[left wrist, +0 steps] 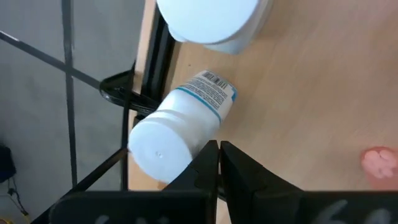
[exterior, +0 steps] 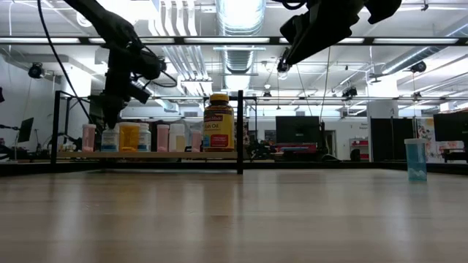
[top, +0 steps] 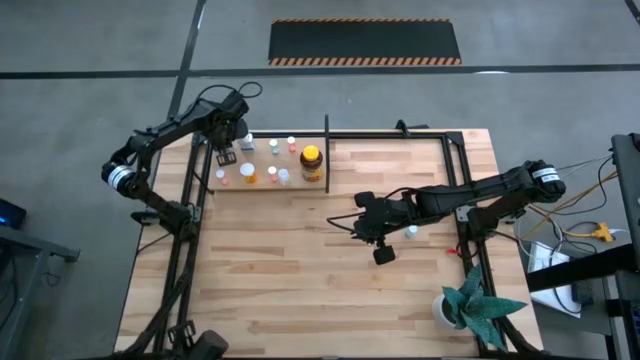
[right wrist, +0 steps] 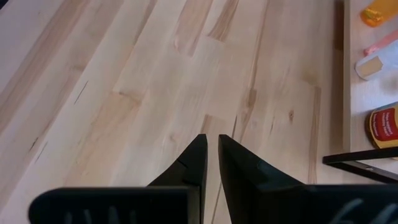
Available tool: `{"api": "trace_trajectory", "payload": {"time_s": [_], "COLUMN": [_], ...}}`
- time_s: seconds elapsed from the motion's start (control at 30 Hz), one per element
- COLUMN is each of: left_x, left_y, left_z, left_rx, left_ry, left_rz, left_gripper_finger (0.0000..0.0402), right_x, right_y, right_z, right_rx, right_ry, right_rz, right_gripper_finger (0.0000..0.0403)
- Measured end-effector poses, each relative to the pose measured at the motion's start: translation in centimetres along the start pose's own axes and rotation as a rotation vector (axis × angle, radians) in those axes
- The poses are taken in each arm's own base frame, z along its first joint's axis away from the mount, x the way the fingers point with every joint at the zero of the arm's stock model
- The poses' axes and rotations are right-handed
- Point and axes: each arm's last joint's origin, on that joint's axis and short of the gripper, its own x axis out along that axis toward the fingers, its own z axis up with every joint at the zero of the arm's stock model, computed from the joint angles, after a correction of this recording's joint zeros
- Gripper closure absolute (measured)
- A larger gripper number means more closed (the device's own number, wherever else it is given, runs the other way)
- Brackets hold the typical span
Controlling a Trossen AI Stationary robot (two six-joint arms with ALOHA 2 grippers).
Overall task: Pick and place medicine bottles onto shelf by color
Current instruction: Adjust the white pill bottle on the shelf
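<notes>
High view showed the left gripper [top: 226, 155] over the shelf's [top: 262, 188] far left end, its fingers [left wrist: 208, 163] clenched on nothing, just beside a white bottle [left wrist: 180, 124] with a blue-edged label that leaned on the board by the frame. Most medicine bottles [top: 258, 165] stood on that board, with the amber jar [top: 311, 162] hard against the divider post [top: 326, 155]. Right of the shelf, out over the bare surface [top: 300, 270], the right gripper [top: 383, 254] hung with fingers [right wrist: 198, 163] pinched nearly together and gripping nothing, and a pale blue bottle [top: 411, 232] stood near it.
</notes>
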Motion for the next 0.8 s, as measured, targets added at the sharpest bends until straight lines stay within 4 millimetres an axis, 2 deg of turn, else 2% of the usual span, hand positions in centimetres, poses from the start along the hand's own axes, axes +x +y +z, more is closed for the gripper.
{"api": "trace_trajectory", "payload": {"time_s": [0.17, 0.33, 0.8], "left_x": [-1.9, -2.7, -1.6], "left_y": [0.2, 0.6, 1.0], "left_z": [-0.8, -1.7, -0.7], "left_rx": [-0.021, -0.049, -0.066], "left_ry": [-0.045, -0.039, -0.051], "left_rz": [0.055, 0.119, 0.131], "left_gripper_finger": [0.0402, 0.0402, 0.0402], "right_x": [0.0, 0.0, 0.0], "right_y": [0.0, 0.0, -0.1], "right_z": [0.0, 0.1, 0.2], "right_rx": [0.000, -0.003, 0.008], "right_ry": [0.000, -0.015, -0.025], "right_rz": [-0.001, -0.007, -0.011], "right_gripper_finger": [0.0371, 0.0371, 0.0371]}}
